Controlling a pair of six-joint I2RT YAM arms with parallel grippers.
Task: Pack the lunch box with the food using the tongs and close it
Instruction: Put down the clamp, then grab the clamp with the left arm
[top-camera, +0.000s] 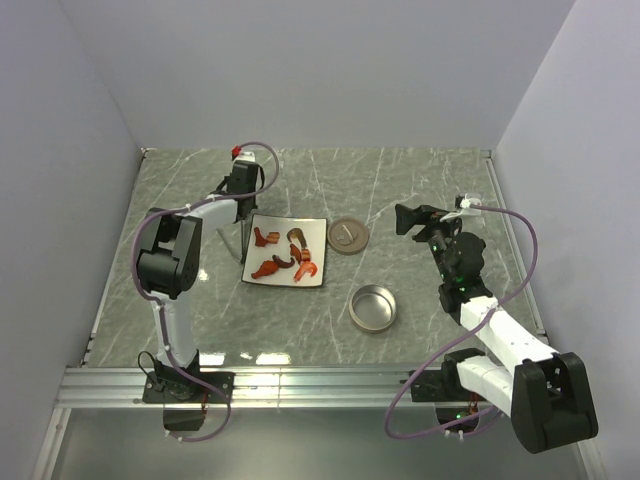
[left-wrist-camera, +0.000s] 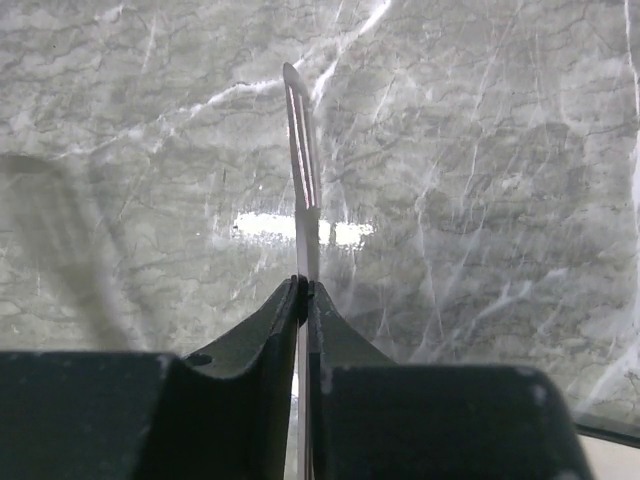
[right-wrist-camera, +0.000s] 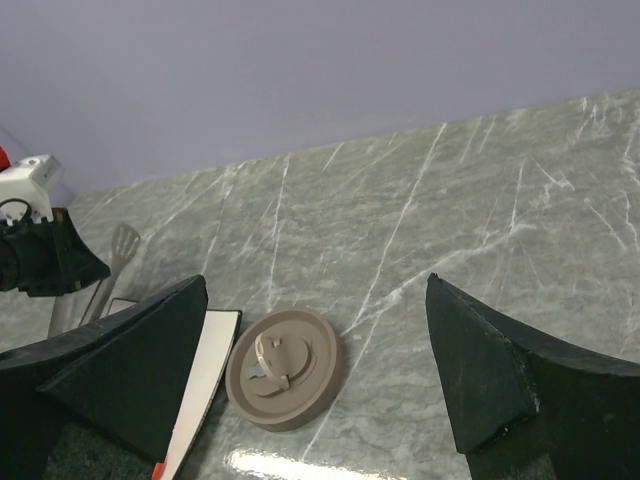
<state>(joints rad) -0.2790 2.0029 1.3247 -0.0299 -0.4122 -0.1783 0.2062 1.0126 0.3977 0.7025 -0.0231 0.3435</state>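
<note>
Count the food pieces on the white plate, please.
About 8 food pieces, all on the white plate: three by its far edge, two in the middle, three by its near edge. They are small and overlap, so some may be hidden.

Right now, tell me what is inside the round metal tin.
Nothing: the tin shows only its bare metal floor. The food pieces lie on the white plate, and the lid lies apart, beside that plate. Nothing covers the tin's inside.
</note>
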